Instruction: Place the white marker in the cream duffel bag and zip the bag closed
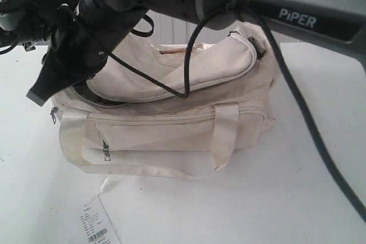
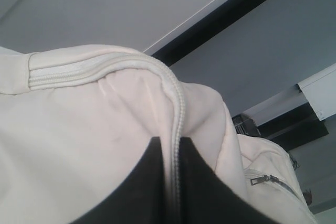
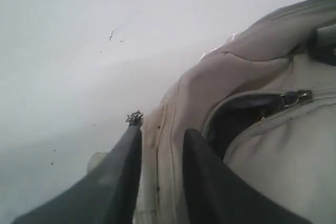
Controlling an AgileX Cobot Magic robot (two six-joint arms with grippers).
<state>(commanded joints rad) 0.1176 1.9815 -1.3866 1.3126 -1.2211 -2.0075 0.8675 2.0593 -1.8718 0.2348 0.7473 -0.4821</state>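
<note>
Left gripper [image 2: 170,145] first: shut narrow, black fingers [image 2: 199,187] pinching the raised zip seam of the cream duffel bag [image 2: 79,129], with pale zip teeth caught between them. Right gripper [image 3: 164,132] next: parted about a quarter, straddling the seamed end edge of the same bag, cloth in the gap, no clear pinch, bare white table [image 3: 63,51] just to one side. Just past its fingertips, one grey zip pull [image 3: 294,98] at the lip of a dark opening. White marker not to be made out in any view. Counted in the exterior view, outward from the right gripper at the bag's end: one bag, its top flap [image 1: 223,67] raised and laid back. Two zip pulls, one [image 1: 54,114] close beneath that gripper, one [image 1: 106,151] farther along on the front pocket. One webbing handle [image 1: 224,132] drooping down the front face. Two black cables, a thin one [image 1: 143,76] across the flap, a thick one [image 1: 320,147] trailing past the bag's far end. Farther off on the table, one white paper tag [image 1: 97,228] with a barcode, print too small to read. Overhead, "PiPER" in white letters on the dark arm [image 1: 297,19].
</note>
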